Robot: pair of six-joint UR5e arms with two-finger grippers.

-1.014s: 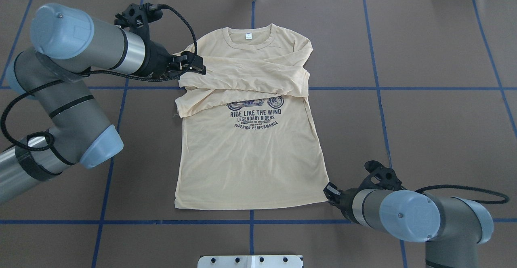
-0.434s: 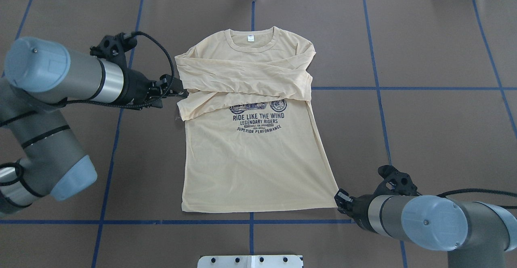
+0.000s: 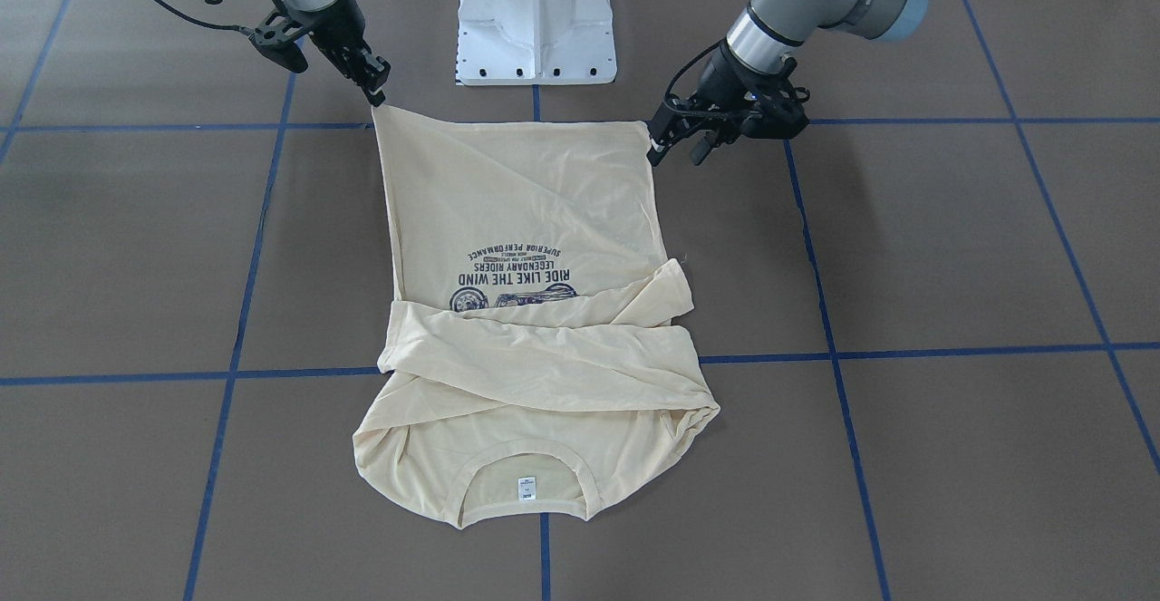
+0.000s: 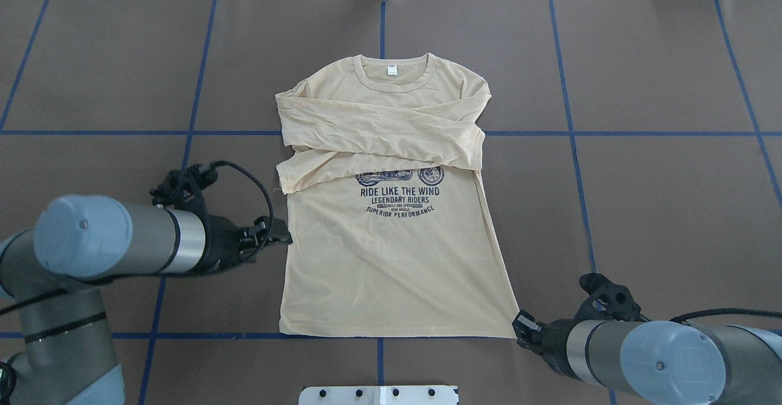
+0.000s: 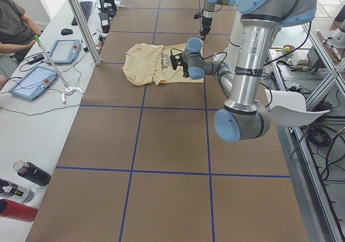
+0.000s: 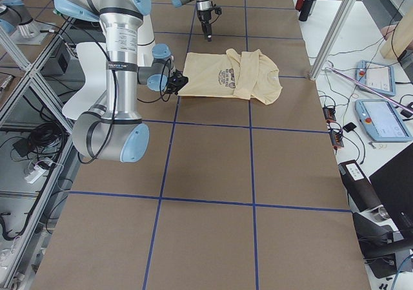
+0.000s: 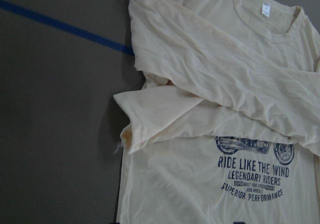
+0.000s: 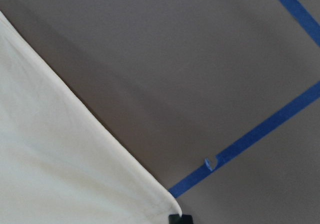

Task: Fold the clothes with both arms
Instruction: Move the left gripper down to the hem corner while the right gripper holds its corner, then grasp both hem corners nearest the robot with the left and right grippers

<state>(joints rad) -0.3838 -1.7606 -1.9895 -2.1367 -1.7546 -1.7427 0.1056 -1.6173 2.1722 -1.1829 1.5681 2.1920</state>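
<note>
Brown table spreads wide past shirt edges.

the shirt lay on the table, sleeves crossed over its chest; left gripper just beside one side edge, right gripper at the opposite hem corner.

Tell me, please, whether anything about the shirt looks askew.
The shirt has its hem corner pulled to a point at the right claw, with a diagonal crease across the body. One sleeve cuff pokes past the body's edge on the robot's left, wrinkled.
</note>
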